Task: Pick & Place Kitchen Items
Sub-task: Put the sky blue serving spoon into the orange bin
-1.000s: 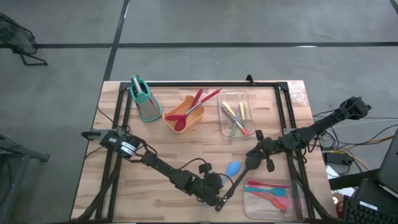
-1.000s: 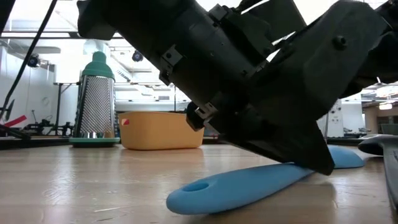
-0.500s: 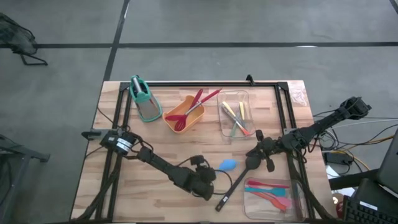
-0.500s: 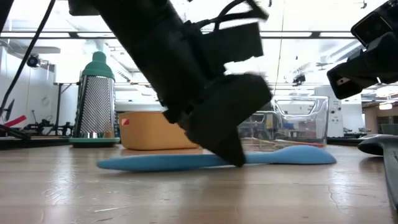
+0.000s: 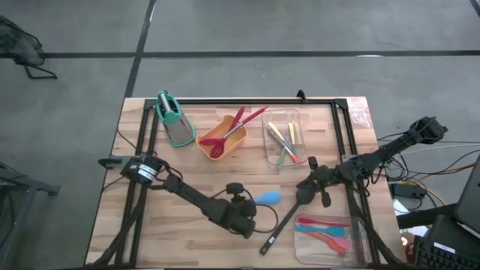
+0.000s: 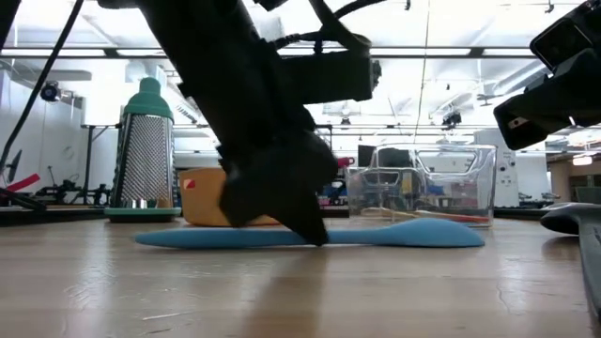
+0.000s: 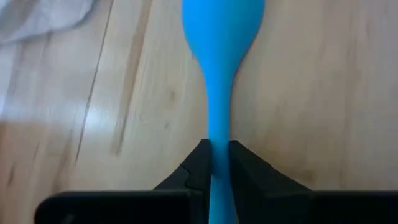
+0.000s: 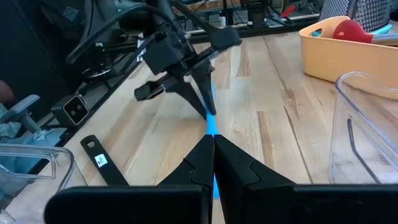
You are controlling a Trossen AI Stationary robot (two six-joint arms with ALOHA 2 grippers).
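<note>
A blue spoon (image 5: 268,197) lies level near the middle of the table, its head toward the right. My left gripper (image 5: 244,213) is shut on its handle, as the left wrist view (image 7: 217,155) shows. My right gripper (image 5: 306,189) hangs shut and empty to the right of the blue spoon, above the bowl end of a black ladle (image 5: 281,223) that lies flat on the table. In the right wrist view my right gripper's fingers (image 8: 212,146) point at the left gripper. My left gripper pinches the blue spoon's slim handle (image 7: 218,134) between its two fingers, about midway along the spoon (image 6: 324,237). The fingers come from above, slanting down, and lie along the handle. The spoon sits level at the table top, its head (image 7: 222,25) pointing away from the gripper.
An orange tub (image 5: 223,139) with red utensils and a teal-handled grater (image 5: 174,120) stand at the far side. A clear tray (image 5: 285,139) holds yellow and green pieces. Another clear tray (image 5: 330,232) with pink, teal and red utensils stands near right.
My left gripper has gone toward the table's left and a little toward the far edge, closing on the blue spoon's handle. The spoon has slid with it and turned about, from slanting toward the near edge to lying crosswise, left to right.
</note>
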